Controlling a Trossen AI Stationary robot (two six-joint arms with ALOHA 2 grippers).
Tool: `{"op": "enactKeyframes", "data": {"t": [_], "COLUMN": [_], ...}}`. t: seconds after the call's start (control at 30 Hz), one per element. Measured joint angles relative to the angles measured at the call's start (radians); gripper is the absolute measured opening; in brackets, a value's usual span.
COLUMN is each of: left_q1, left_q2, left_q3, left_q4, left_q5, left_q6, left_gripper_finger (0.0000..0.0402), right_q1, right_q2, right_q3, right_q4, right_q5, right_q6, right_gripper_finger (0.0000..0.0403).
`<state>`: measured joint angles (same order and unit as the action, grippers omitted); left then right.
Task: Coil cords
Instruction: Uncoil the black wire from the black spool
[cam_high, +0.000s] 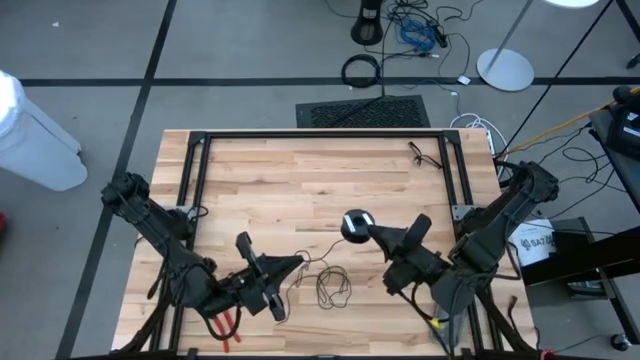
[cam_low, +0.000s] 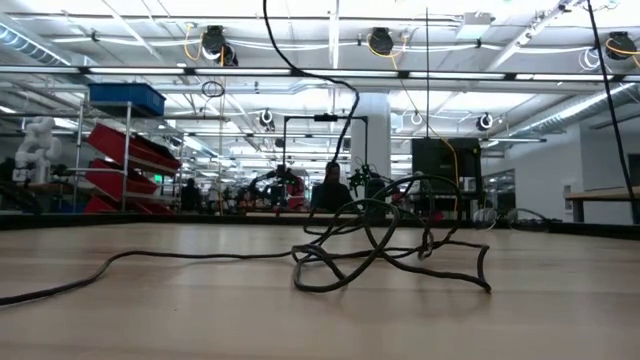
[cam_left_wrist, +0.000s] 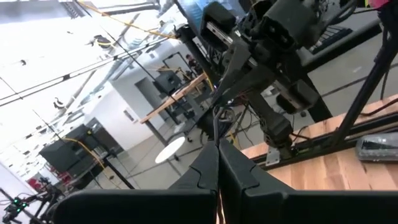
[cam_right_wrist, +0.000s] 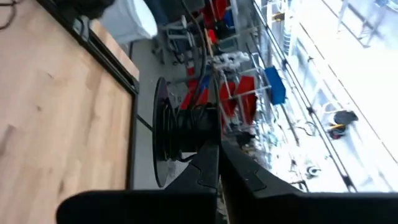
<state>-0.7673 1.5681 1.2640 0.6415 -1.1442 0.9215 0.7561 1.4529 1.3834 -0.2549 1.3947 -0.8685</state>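
Both grippers closed: left gripper (cam_high: 292, 263) pinching cord (cam_high: 330, 287) partway along, right gripper (cam_high: 365, 229) at puck (cam_high: 356, 221). Loose loops mid-table near front. Wind evenly, keep tension light.

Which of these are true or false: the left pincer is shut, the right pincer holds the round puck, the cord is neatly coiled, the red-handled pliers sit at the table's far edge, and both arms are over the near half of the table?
1. The left pincer is shut. True.
2. The right pincer holds the puck. True; it is shut on it.
3. The cord is neatly coiled. False: it lies in loose, tangled loops on the table.
4. The red-handled pliers sit at the far edge. False: they are at the near edge, by the left arm.
5. Both arms are over the near half. True.
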Motion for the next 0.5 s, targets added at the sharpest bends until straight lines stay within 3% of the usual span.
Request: {"op": "enactKeyframes", "data": {"t": [0.3, 0.5], "left_q1": [0.024, 0.071], "left_q2": [0.000, 0.000], "left_q3": [0.000, 0.000], "left_q4": [-0.080, -0.158], "left_q5": [0.343, 0.436], "left_q6": [-0.203, -0.298], "left_gripper_finger": [0.0000, 0.0000], "right_q1": [-0.038, -0.052], "right_q2": [0.005, 0.005], "right_q3": [0.000, 0.000], "right_q4": [0.001, 0.000], "right_q5": [0.059, 0.038], "right_q6": [0.049, 0.081], "right_gripper_finger": [0.0000, 0.0000]}}
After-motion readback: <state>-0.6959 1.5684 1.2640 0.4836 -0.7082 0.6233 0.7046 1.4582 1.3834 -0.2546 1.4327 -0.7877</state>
